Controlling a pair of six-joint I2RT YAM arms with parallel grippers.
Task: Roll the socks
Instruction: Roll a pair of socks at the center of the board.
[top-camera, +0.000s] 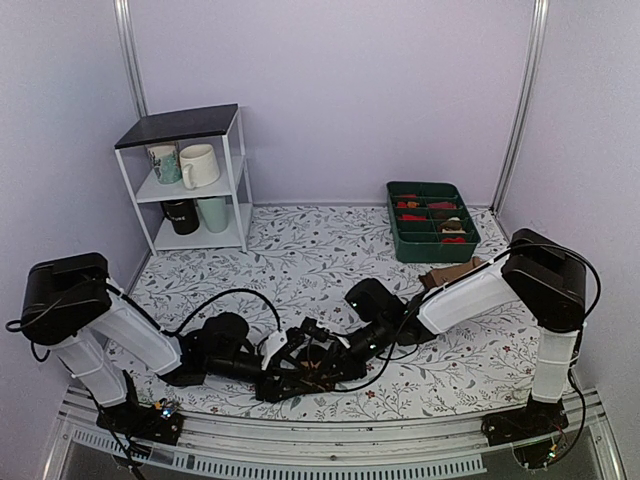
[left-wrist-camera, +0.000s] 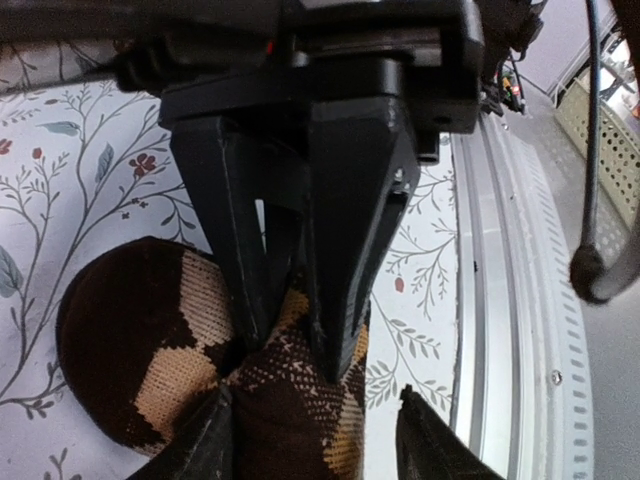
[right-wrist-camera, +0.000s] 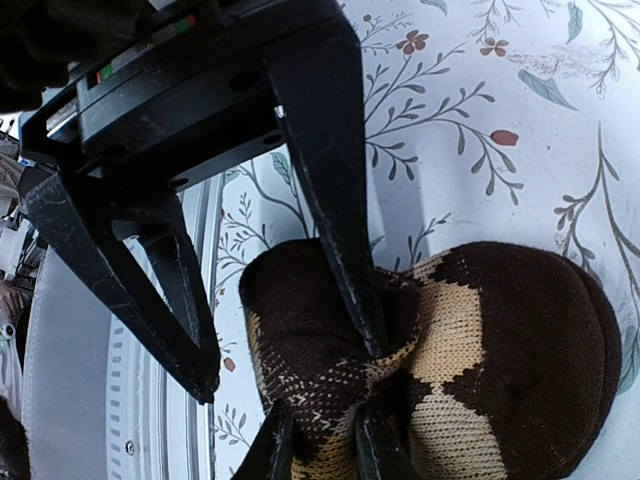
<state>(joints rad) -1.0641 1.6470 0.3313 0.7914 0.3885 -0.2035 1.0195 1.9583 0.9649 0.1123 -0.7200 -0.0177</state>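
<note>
Two arms (top-camera: 130, 335) meet low over the near side of the table (top-camera: 300, 250), close to the front rail (left-wrist-camera: 500, 300). The socks (right-wrist-camera: 500, 340) lie there, right between them, bunched up into a soft round lump on the flowery table. They are dark brown with tan diamonds. One end is a fat round bulge; the middle is squeezed thin, like a bow. The right gripper (left-wrist-camera: 295, 345) pinches that thin middle part. Its jaws are nearly together, with a fold of the socks caught tight between them. The left gripper (right-wrist-camera: 290, 365) reaches in from the other side and faces it. Its jaws are about half open. One finger (right-wrist-camera: 345, 230) pushes down into the crease of the socks, just beside the right gripper's tips. The other finger hangs off the edge of the socks, over the table, and touches nothing that I can see. Part of the socks sits in the gap between those two fingers, but they do not squeeze it. Far back on the left stands a small white shelf (top-camera: 185, 125) with four mugs (top-camera: 198, 165) on it. The shelf has a dark top. Far back on the right is a green bin (top-camera: 430, 252) with small red bundles (top-camera: 413, 217) inside. A tan sock (top-camera: 455, 272) lies near the bin, partly behind the right arm (top-camera: 465, 295). Black cables (top-camera: 240, 292) loop over the table by both arms.
</note>
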